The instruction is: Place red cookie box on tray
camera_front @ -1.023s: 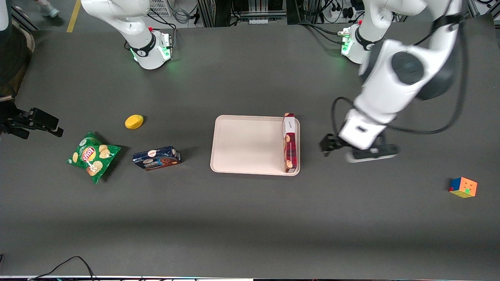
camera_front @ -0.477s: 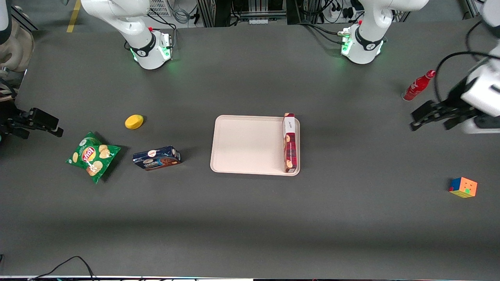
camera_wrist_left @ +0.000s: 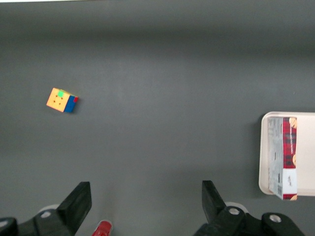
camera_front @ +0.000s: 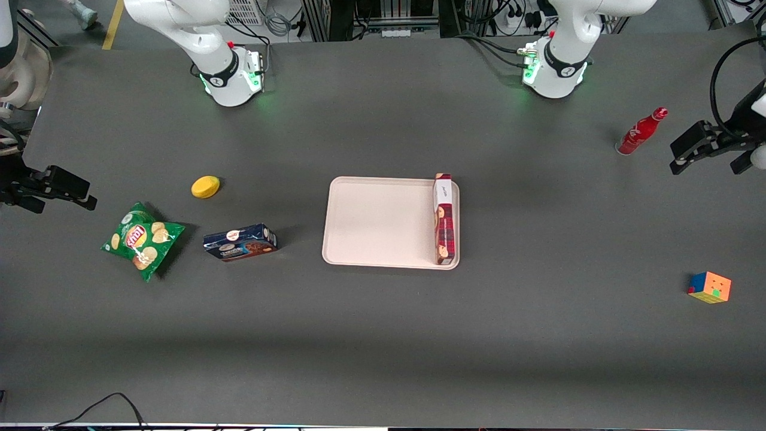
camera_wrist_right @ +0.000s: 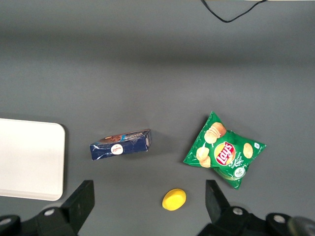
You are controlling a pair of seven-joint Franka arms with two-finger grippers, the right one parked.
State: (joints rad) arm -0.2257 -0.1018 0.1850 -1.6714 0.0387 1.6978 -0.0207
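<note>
Dark grey matte tabletop (camera_front: 383, 335) stretches wide under me, its finish faintly felted and unmarked. On it the tray (camera_front: 377, 221) sits near the middle: pale cream, flat, with rounded corners and a low raised rim. The red cookie box (camera_front: 444, 218) lies inside that rim along the tray's three o'clock edge as the front camera sees it, resting on a narrow side, its white label end toward twelve o'clock. It is a long slim carton of smooth printed card, red tartan with cookie pictures.

My claw (camera_front: 712, 152) hangs out at the working arm's end of the tabletop, well apart from the tray, fingers spread wide and holding nothing. The wrist camera shows both black fingers (camera_wrist_left: 78, 199) parted over bare surface.

I judge the placing done, so what is left is a tidy retreat. Doing it well means keeping height and steering wide of the red bottle (camera_front: 640, 131), which stands just beside my claw at about nine o'clock from it in the front view; it is tall, narrow and glossy, so I expect a light knock would topple it. The cube (camera_front: 710, 287), bright multicoloured plastic, sits nearer the front camera, clear of me.
</note>
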